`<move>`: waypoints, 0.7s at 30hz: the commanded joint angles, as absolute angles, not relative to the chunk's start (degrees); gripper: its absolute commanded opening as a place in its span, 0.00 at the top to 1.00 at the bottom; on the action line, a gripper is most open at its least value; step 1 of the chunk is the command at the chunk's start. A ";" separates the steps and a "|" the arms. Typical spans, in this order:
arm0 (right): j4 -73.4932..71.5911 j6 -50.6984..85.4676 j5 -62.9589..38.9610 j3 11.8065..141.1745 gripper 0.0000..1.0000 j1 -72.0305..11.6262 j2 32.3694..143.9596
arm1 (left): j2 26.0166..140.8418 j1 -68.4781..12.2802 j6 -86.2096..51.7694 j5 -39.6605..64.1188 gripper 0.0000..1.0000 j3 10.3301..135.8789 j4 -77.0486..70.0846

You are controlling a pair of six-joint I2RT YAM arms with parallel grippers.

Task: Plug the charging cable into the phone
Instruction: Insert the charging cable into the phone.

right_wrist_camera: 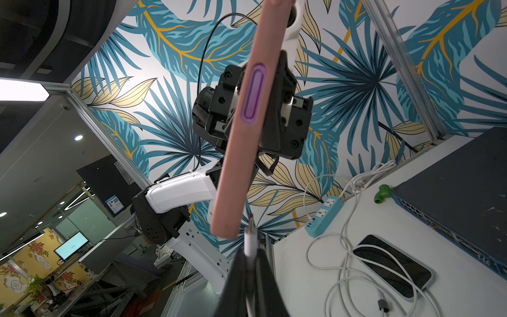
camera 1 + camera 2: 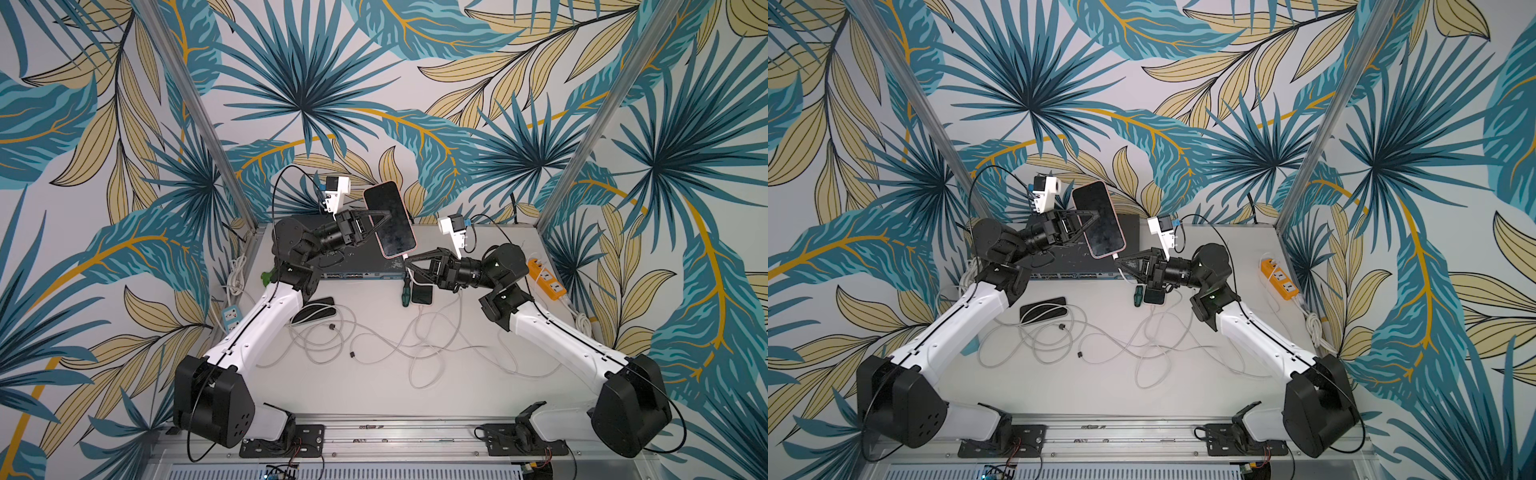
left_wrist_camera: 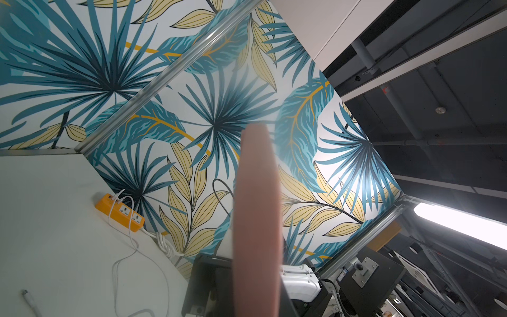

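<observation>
the phone (image 2: 390,220) in its pink case is lifted clear of the tabletop (image 2: 374,382), above the far end where the dark network switch (image 2: 357,275) sits. my left end effector (image 2: 383,224) pinches it from the side about halfway along, one finger across the dark screen and the other behind the back. in both top views the screen faces up and the phone is tilted, its lower end toward my right arm. my right end effector (image 2: 408,264) is pressed together on the white plug of the charging cable (image 1: 250,243). in its wrist view the metal tip stands just beside the lower end of the case; i cannot tell whether it touches, and the port is hidden from me. the cable drops from the plug into a loose tangle of white cables on the tabletop. below my right end effector lie a green-handled screwdriver (image 2: 404,293) and a small dark phone (image 2: 422,295). another phone (image 1: 392,266) lies flat near the switch with white cable looped over it. an orange power strip (image 2: 546,279) lies along the right edge, a light blue power strip (image 1: 325,216) along the left.
</observation>
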State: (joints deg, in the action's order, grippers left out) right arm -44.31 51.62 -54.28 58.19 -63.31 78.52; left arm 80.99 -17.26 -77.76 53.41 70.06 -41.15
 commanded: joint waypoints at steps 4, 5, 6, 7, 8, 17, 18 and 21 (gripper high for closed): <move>-47.16 52.62 -54.66 57.63 1.00 -63.19 78.93 | 80.77 -17.14 -76.37 51.95 1.00 72.44 -42.88; -47.07 52.54 -54.57 57.47 1.00 -63.19 78.85 | 81.09 -17.14 -76.45 51.82 1.00 72.77 -42.79; -47.03 52.50 -54.58 57.36 1.00 -63.22 78.91 | 81.31 -17.14 -76.46 51.71 1.00 73.10 -42.88; -47.12 52.52 -54.57 57.27 1.00 -63.20 78.98 | 81.49 -17.14 -76.46 51.62 1.00 73.33 -42.81; -47.11 52.63 -54.58 57.22 1.00 -63.19 79.01 | 81.62 -17.14 -76.45 51.53 1.00 73.58 -42.77; -47.72 53.17 -54.64 57.13 1.00 -63.30 79.30 | 82.00 -17.14 -75.50 51.41 1.00 74.08 -41.74; -47.72 53.09 -54.66 57.15 1.00 -63.39 79.21 | 82.00 -17.14 -75.24 51.42 1.00 74.07 -41.48; -47.72 53.06 -54.73 57.13 1.00 -63.26 78.94 | 82.01 -17.14 -74.94 51.42 1.00 73.94 -41.15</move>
